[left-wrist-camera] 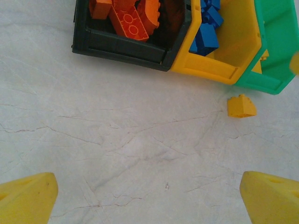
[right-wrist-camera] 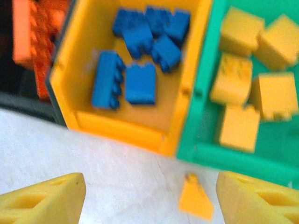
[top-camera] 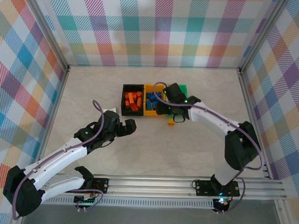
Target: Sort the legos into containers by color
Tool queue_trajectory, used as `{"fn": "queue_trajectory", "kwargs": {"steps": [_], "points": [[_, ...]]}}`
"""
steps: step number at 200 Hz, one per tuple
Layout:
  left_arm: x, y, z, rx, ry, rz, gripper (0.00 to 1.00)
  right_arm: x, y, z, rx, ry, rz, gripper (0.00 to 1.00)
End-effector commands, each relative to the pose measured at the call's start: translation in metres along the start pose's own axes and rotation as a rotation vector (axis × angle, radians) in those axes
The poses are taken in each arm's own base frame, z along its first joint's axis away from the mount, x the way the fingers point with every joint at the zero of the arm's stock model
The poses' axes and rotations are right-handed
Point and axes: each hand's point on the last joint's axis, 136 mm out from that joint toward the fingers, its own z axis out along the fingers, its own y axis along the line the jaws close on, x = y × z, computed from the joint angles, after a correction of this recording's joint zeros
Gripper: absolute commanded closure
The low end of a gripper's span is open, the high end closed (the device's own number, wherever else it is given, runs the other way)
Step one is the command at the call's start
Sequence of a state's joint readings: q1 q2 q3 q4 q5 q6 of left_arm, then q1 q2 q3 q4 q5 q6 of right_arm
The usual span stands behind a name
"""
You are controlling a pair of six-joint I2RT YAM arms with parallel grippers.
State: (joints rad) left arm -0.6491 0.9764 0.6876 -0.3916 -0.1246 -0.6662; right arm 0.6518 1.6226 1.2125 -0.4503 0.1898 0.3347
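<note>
The three joined bins sit mid-table: black (top-camera: 126, 99), yellow-orange (top-camera: 148, 112), and green (top-camera: 185, 88), which is partly under my right arm. Orange-red bricks (left-wrist-camera: 135, 18) fill the black bin. Blue bricks (right-wrist-camera: 135, 60) lie in the yellow-orange bin (right-wrist-camera: 121, 130), and yellow bricks (right-wrist-camera: 252, 70) lie in the green bin (right-wrist-camera: 233, 156). One loose yellow brick (right-wrist-camera: 196, 199) lies on the table just in front of the green bin. My right gripper (right-wrist-camera: 149, 198) hangs open over it, the brick close to its right finger. My left gripper (left-wrist-camera: 149, 198) is open and empty, well short of the bins.
The loose yellow brick (left-wrist-camera: 241, 106) also shows in the left wrist view, below the green bin's corner (left-wrist-camera: 266, 81). A pale marbled tabletop (top-camera: 153, 151) stretches between the arms. Checkered walls (top-camera: 152, 28) and metal rails enclose the table.
</note>
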Motion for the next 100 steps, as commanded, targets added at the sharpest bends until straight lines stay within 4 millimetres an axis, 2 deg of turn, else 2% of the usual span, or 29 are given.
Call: {"fn": "queue_trajectory", "kwargs": {"steps": [1, 18, 39, 66, 100], "points": [[-0.001, 0.007, -0.001, -0.018, -0.013, -0.021, 0.00, 0.043, -0.008, 0.008, 0.004, 0.067, 0.054, 0.25], [0.001, 0.009, 0.001, -0.019, -0.011, -0.026, 0.00, 0.068, -0.017, 0.018, 0.025, 0.110, 0.081, 0.24], [0.004, 0.010, 0.004, -0.020, -0.002, -0.031, 0.00, 0.081, -0.020, 0.033, 0.044, 0.147, 0.094, 0.24], [0.004, 0.010, 0.005, -0.023, 0.004, -0.032, 0.00, 0.078, -0.030, 0.053, 0.100, 0.144, 0.107, 0.25], [0.005, 0.013, 0.004, -0.028, 0.004, -0.031, 0.00, 0.071, -0.040, 0.069, 0.133, 0.133, 0.118, 0.29]]}}
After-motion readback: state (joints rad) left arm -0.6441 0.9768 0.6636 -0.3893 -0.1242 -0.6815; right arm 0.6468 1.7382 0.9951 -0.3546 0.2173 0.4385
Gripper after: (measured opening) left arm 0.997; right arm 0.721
